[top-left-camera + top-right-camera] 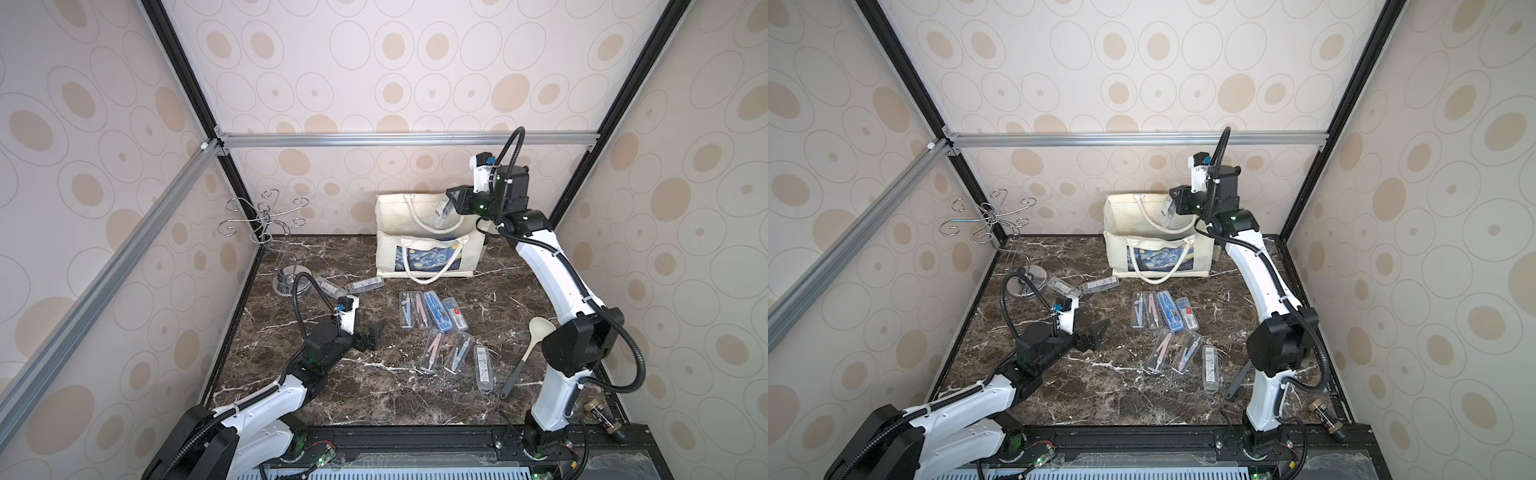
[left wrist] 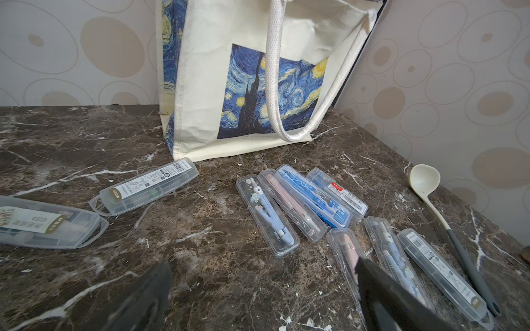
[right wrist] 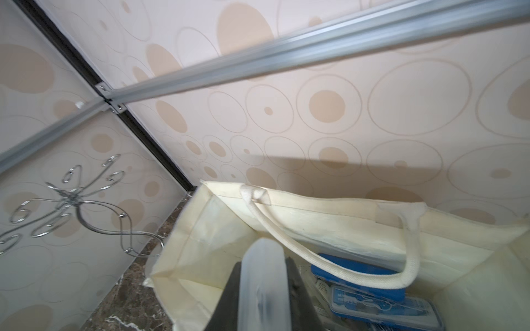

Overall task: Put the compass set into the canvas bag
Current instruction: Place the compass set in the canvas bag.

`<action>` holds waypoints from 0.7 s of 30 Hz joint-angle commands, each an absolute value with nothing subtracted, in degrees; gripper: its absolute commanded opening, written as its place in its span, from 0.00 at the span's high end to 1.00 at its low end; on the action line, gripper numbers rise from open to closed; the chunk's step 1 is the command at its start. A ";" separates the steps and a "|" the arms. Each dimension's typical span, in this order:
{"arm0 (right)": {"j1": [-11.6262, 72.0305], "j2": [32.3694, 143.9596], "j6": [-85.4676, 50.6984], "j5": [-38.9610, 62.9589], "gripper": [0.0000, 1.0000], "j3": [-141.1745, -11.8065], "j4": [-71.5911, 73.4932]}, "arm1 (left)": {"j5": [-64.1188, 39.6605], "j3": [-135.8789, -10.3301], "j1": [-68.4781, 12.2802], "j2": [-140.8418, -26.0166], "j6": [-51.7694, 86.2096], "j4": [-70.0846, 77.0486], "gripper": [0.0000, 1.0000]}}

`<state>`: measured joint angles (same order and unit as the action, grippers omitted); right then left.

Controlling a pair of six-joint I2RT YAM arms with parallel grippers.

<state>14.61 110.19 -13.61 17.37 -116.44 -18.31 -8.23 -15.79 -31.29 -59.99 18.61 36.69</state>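
Right arm (image 1: 552, 274) hides the right end of the canvas bag (image 1: 390, 253) (image 1: 1119, 249) in both top views. The left wrist view cuts off the bag's rim (image 2: 200, 86). Ladle (image 1: 536, 336) (image 2: 424, 180): in a top view only its grey handle (image 1: 1237, 380) shows past the arm. Small bottle-like thing (image 1: 600, 415) at the front right edge, can't identify it.

Bag stands open at the back of the counter (image 1: 332, 395), with blue cases (image 3: 358, 275) already inside. Seven loose cases (image 1: 432, 316) (image 2: 289, 206) lie in front of it and two more (image 1: 349, 286) sit off to the left, near the wire stand (image 1: 266, 224) (image 3: 71, 200). Nothing sits between the claws and the bag mouth.

Right claw (image 1: 451, 203) (image 1: 1173, 203) (image 3: 262, 303) is clamped on one compass set (image 1: 443, 212) (image 1: 1168, 211) (image 3: 262, 275), a translucent case. The case hangs tilted over the open bag mouth (image 3: 200, 229), contents blurred. Can't tell if it touches the rope handle (image 3: 329, 269).

Left claw (image 1: 374, 332) (image 1: 1096, 332) (image 2: 262, 272) is spread wide, empty, low over the counter short of the loose cases.
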 commanded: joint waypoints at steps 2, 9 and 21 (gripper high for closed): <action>14.22 115.36 -10.78 15.67 0.82 -117.77 -20.10 | -7.09 -15.73 -31.46 -59.06 18.85 36.39 0.00; 14.19 121.70 -6.78 15.36 0.81 -119.22 -23.97 | -4.37 -15.82 -31.40 -59.33 19.07 36.30 0.00; 14.24 125.13 -2.10 12.61 0.73 -123.05 -29.75 | -2.42 -14.56 -31.38 -59.52 19.64 36.84 0.00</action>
<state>14.22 123.68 -3.70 13.19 -120.95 -28.10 -3.42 -14.92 -31.27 -59.79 18.72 36.27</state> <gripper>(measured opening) 0.264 0.993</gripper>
